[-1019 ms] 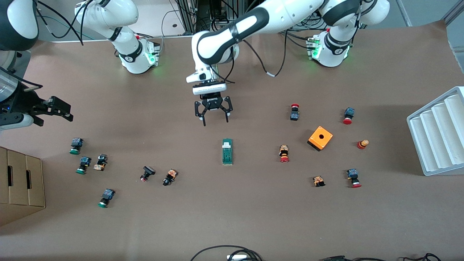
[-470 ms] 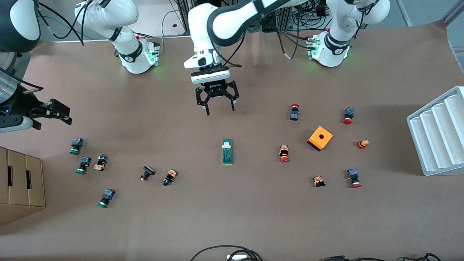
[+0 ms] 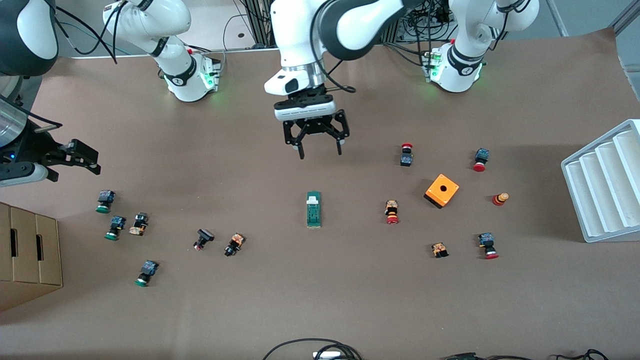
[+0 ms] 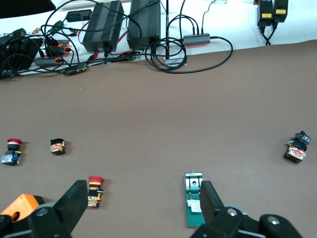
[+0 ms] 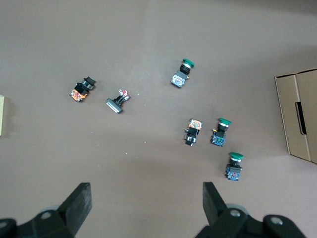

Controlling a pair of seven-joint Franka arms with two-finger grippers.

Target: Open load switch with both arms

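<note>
A: Where's the right gripper (image 3: 80,160)?
B: Over the tabletop's (image 3: 320,290) right-arm end, fingers spread, empty.
A: And the left gripper (image 3: 320,150)?
B: Fingers released; the load switch (image 3: 313,209) lies flat on the tabletop well below them, untouched.

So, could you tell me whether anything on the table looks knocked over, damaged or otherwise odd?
Nothing looks damaged. The push buttons lie scattered, several on their sides, and the load switch lies flat and untouched.

Brown table (image 3: 350,300) carries a cardboard box (image 3: 30,250) and white rack (image 3: 602,180).
</note>
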